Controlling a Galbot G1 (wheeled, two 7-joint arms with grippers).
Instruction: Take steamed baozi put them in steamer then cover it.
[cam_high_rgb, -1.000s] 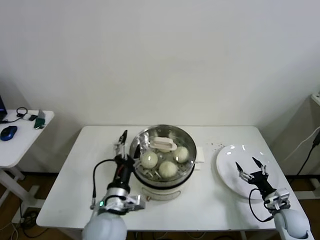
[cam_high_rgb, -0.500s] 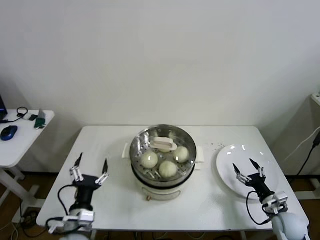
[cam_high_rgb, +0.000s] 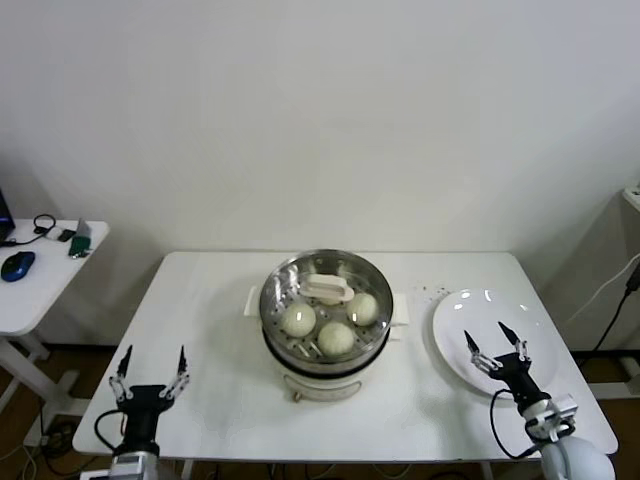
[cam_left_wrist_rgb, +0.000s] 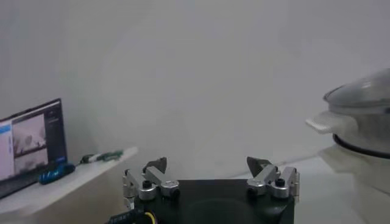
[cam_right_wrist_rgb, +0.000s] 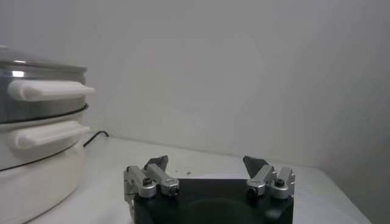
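The steamer (cam_high_rgb: 283, 347) stands mid-table on its cream pot base (cam_high_rgb: 318, 385). The glass cover (cam_high_rgb: 300, 275) lies on it, bar handle (cam_high_rgb: 328, 289) on top. Through the glass I see three steamed baozi (cam_high_rgb: 298, 319), (cam_high_rgb: 337, 338), (cam_high_rgb: 361, 308); what lies under the handle is hidden. My left gripper (cam_high_rgb: 153, 353) is open and empty over the table's front left, well clear of the steamer (cam_left_wrist_rgb: 365, 155); its wrist view shows the wide gap (cam_left_wrist_rgb: 206, 161). My right gripper (cam_high_rgb: 484, 332) hangs open and empty above the white plate (cam_high_rgb: 470, 303), with the steamer (cam_right_wrist_rgb: 30, 100) off to its side and the same wide gap (cam_right_wrist_rgb: 205, 159).
A small side table (cam_high_rgb: 45, 290) stands to the left with a blue mouse (cam_high_rgb: 17, 265) and cables; a laptop (cam_left_wrist_rgb: 30, 146) shows on it in the left wrist view. A few crumbs (cam_high_rgb: 432, 292) lie behind the plate. The wall is close behind the table.
My left arm has drawn back from beside the steamer to the table's front left corner, still open. The right gripper has shifted slightly toward the front. Steamer and cover have not moved.
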